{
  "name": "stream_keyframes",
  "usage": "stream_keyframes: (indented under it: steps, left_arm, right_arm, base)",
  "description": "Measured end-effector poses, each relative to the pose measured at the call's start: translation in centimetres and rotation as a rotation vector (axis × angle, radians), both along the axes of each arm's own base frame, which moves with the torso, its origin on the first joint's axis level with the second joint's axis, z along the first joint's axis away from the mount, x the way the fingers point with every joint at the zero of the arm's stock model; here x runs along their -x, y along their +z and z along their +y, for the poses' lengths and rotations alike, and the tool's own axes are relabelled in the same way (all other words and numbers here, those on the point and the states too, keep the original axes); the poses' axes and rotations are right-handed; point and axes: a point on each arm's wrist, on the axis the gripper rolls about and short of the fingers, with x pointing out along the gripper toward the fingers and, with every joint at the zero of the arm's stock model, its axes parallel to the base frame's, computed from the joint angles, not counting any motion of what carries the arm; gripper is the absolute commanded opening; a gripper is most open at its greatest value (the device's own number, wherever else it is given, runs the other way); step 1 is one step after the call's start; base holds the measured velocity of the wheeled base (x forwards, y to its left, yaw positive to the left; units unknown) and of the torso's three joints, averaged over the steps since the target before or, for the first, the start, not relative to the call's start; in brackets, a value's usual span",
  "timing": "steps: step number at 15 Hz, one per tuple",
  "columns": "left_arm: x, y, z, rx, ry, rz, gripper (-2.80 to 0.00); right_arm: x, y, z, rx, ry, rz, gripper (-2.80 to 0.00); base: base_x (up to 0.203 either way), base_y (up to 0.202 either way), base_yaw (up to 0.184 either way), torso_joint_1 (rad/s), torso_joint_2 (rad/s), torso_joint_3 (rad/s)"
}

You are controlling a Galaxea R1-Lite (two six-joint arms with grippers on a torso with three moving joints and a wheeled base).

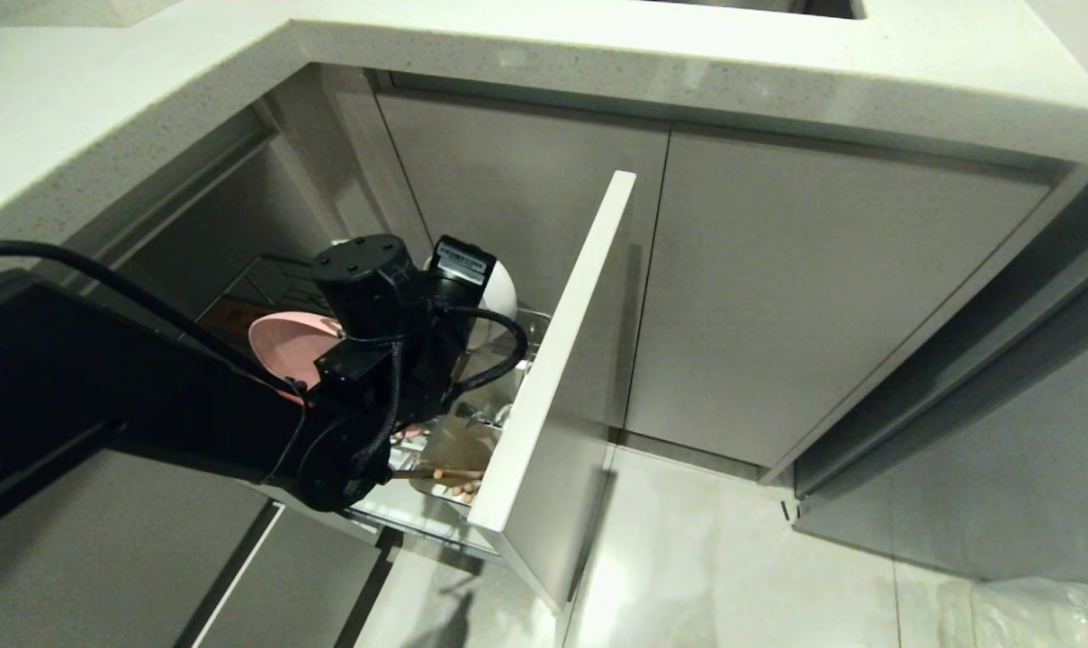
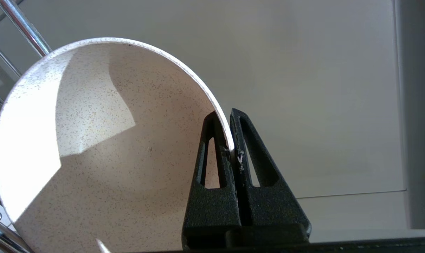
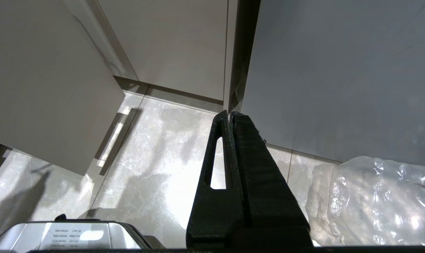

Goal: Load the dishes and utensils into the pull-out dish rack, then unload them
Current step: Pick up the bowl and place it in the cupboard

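Bowl (image 2: 103,147), cream-white, speckled: stood on edge in the pull-out dish rack (image 1: 508,360), centre-left of the head view, mostly hidden there behind the left arm. Rim pinched by the left gripper (image 2: 230,147), fingers closed tight on it, one inside the bowl and one outside. Pink plate (image 1: 287,346): upright in the rack, just left of the arm. Chopsticks (image 1: 445,474): in the caddy near the rack's pale front panel (image 1: 561,360). Right gripper (image 3: 230,119): fingers pressed together, empty, above floor tiles (image 3: 145,158) beside clear plastic wrap (image 3: 374,200).
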Motion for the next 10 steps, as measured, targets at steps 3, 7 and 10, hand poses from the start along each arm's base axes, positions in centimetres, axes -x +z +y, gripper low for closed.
stream_keyframes:
  steps: [3, 7, 10]
  left_arm:
    - [-0.05, -0.09, -0.03, -0.001, 0.0, 0.002, -2.8]
    - [-0.02, -0.02, 0.0, 0.008, 0.004, -0.01, -2.8]
    - [0.09, 0.4, 0.03, 0.037, 0.007, -0.056, -2.8]
  right_arm:
    - [0.0, 0.0, 0.0, 0.0, 0.0, 0.0, -2.8]
    - [0.0, 0.0, 0.0, 0.0, 0.0, 0.0, -2.8]
    - [0.0, 0.0, 0.0, 0.0, 0.0, 0.0, -2.8]
  base:
    - [0.0, 0.0, 0.0, 0.0, 0.0, 0.0]
    - [0.0, 0.0, 0.0, 0.0, 0.0, 0.0]
    - [0.0, 0.0, 0.0, 0.0, 0.0, 0.0]
